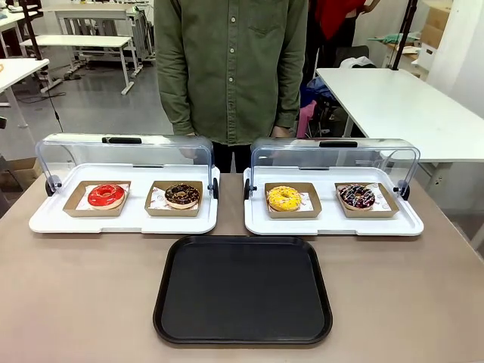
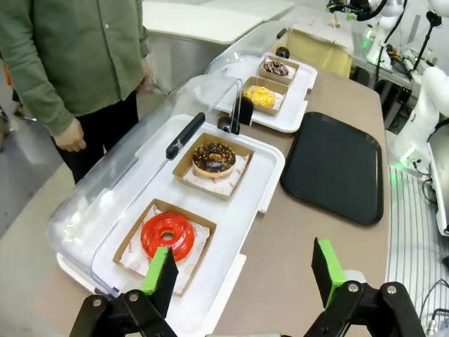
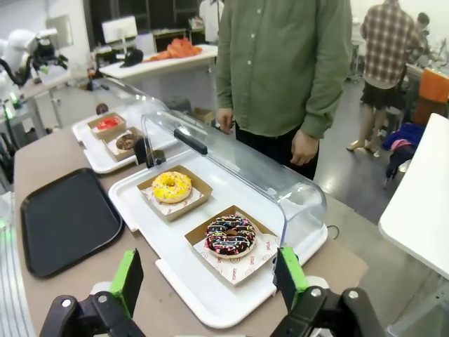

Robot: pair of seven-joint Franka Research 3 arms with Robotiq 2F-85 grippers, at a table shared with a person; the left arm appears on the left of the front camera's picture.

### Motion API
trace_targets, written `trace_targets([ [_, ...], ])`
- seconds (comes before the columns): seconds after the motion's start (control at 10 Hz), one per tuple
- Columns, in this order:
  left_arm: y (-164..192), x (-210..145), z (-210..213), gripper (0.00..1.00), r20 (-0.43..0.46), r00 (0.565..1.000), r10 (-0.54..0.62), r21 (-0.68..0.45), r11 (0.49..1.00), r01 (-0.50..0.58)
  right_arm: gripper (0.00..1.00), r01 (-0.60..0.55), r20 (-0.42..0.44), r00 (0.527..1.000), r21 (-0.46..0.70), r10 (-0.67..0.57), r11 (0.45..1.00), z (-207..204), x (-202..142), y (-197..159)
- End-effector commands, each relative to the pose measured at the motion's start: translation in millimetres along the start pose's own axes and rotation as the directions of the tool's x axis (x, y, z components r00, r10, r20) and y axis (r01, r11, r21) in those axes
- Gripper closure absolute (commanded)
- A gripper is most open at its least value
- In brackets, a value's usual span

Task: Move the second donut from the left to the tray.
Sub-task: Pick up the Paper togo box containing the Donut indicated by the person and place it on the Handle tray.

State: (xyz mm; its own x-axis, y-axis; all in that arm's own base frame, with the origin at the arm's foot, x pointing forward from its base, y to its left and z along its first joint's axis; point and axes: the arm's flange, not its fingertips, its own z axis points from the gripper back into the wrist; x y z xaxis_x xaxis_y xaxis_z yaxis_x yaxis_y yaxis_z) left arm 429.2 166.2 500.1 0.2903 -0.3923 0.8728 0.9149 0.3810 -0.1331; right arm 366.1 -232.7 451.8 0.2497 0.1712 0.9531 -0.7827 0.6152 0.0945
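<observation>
Left hand and right hand gape wide; four donuts, one black tray.

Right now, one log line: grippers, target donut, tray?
left gripper: open | right gripper: open | second donut from the left: in its dish, untouched | tray: no donut yet

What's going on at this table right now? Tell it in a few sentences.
Nothing is being handled yet. Four donuts sit in cardboard dishes on two white trays with their clear lids open. The chocolate donut, second from the left, lies in its dish, and the black tray in front is bare. The robot's left hand and right hand are both open and hold nothing. A person in a green shirt stands at the far side.
</observation>
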Motion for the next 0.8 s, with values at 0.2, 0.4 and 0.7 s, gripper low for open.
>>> trace_targets([
  [0.2, -15.7, -7.5, -6.4, 0.00, 0.041, 0.999, -0.020, 0.026, 0.999, 0.019, 0.00, -0.009, -0.002, 1.000, -0.024, 0.009, 1.000, 0.7, 0.1, -6.0],
  [0.4, -8.8, -7.5, -2.6, 0.00, 0.022, 1.000, 0.005, 0.000, 1.000, -0.005, 0.00, 0.021, -0.012, 1.000, -0.014, -0.021, 1.000, 1.9, -3.4, -5.7],
  [0.7, -8.8, -7.5, -2.6, 0.00, 0.022, 1.000, 0.005, 0.000, 1.000, -0.005, 0.00, 0.021, -0.012, 1.000, -0.014, -0.021, 1.000, 1.9, -3.4, -5.7],
])
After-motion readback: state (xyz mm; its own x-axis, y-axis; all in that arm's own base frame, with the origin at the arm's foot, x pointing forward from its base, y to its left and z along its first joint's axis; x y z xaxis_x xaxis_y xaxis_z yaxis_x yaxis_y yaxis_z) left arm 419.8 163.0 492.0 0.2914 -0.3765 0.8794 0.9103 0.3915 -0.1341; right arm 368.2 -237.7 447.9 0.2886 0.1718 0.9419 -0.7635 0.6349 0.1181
